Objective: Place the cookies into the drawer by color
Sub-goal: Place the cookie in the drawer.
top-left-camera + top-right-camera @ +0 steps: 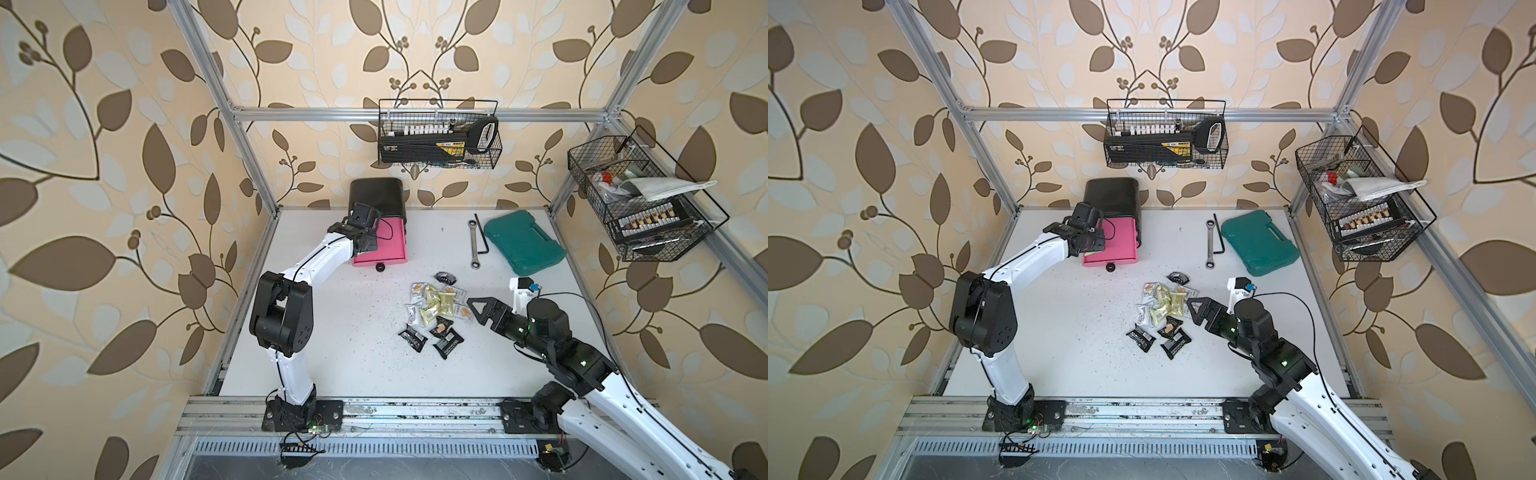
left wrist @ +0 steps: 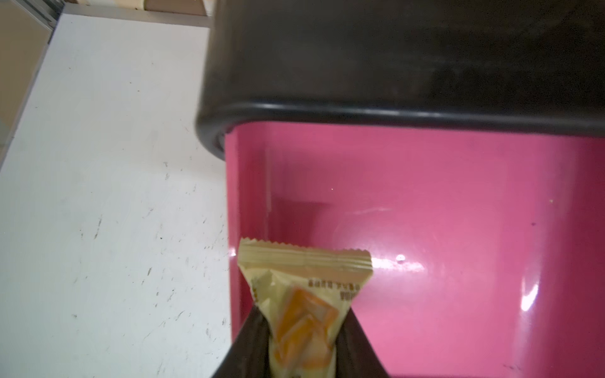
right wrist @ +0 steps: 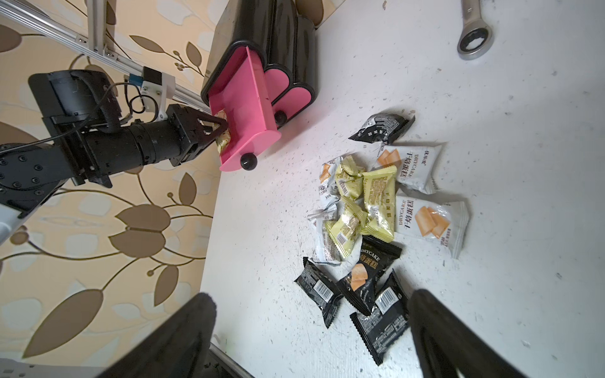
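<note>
Cookies (image 1: 436, 309) lie piled on the white table (image 1: 332, 340). One yellow packet (image 2: 306, 288) hangs pinched in the left gripper (image 2: 304, 312), over the open pink top drawer (image 2: 442, 212). The right gripper (image 3: 312, 296) is spread wide beside the pile, empty.

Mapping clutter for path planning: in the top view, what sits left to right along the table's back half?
drawer (top one pulled out) → wrench → teal case → past the table's edge, wire basket on the side frame. The hex key overlaps the wrench, so it is left out.
</note>
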Robot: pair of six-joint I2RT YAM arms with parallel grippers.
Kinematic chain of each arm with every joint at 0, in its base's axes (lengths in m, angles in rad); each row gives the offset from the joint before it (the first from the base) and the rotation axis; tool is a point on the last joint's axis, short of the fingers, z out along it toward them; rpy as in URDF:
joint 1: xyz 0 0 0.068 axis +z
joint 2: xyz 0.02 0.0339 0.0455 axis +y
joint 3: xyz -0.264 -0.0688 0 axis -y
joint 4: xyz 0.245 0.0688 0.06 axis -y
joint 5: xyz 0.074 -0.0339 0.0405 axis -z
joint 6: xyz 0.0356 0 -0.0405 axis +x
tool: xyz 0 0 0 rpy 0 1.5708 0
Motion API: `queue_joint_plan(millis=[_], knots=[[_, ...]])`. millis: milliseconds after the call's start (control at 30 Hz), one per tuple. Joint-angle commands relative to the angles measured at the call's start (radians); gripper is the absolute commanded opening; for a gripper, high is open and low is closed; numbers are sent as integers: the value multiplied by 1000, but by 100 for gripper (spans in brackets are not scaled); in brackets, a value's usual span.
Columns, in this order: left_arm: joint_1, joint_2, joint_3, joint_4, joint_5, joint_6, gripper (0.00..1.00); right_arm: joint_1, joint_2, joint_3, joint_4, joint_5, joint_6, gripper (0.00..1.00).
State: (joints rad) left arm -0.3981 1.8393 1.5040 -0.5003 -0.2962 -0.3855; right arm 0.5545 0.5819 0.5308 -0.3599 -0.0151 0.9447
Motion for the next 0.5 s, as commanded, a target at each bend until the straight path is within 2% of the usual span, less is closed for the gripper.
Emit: queue_joint_plan(millis=[0, 67, 200, 333, 400, 467], knots=[[10, 2, 37, 16, 21, 14, 36, 6, -21, 6, -32, 29, -16, 94], [10, -1, 32, 20, 26, 9, 43, 6, -28, 4, -37, 35, -15, 94], [10, -22, 30, 12, 25, 8, 49, 6, -30, 6, -38, 32, -15, 94], [10, -85, 21, -5, 40, 0, 50, 6, -27, 10, -37, 30, -15, 94], [8, -138, 6, 1, 84, -13, 50, 6, -24, 11, -33, 32, -17, 94], [8, -206, -29, 34, 181, -39, 50, 6, -15, 11, -26, 32, -20, 94]])
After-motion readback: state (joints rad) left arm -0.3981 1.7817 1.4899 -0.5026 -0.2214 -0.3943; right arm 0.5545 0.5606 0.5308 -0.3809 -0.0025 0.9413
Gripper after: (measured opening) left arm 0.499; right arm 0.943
